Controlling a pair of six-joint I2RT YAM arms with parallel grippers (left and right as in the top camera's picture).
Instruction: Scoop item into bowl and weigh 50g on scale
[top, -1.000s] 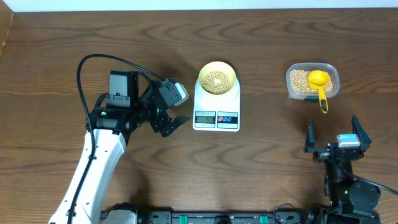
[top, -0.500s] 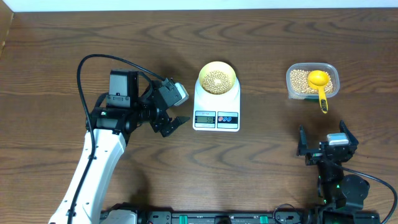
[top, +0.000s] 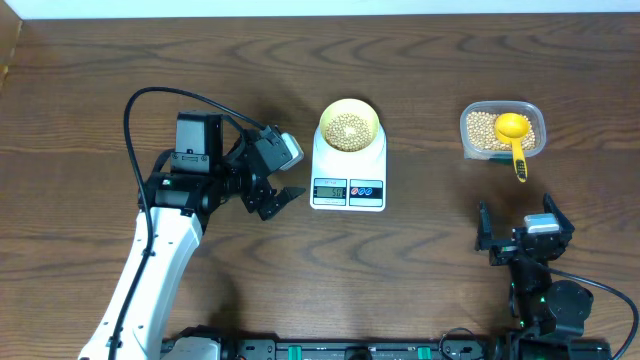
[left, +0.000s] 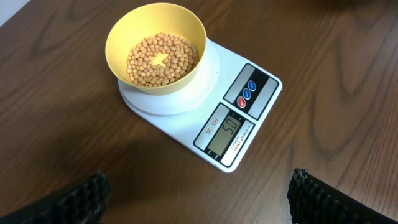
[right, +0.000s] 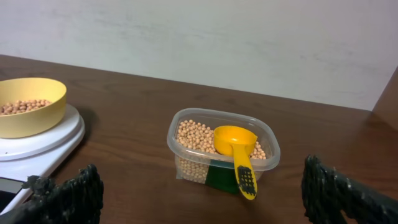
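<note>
**Beans at target weight, both arms empty**

Tan round beans (left: 163, 59) lie in the small pale yellow bowl (left: 118, 38), which sits on the white rectangular digital scale (left: 181, 126). Its grey display (left: 225, 129) reads 50, so the weighing looks done. More beans fill the clear plastic container (right: 205, 114), and the yellow plastic scoop (right: 235, 140) rests in it with its handle over the rim. The left jaws stand wide open and empty, just beside the scale on the dark wooden counter (top: 420, 290). The right jaws are also open and empty, apart from the container. The main risk is a careless left-arm move nudging the scale or bowl, which would shift the reading or spill beans.
</note>
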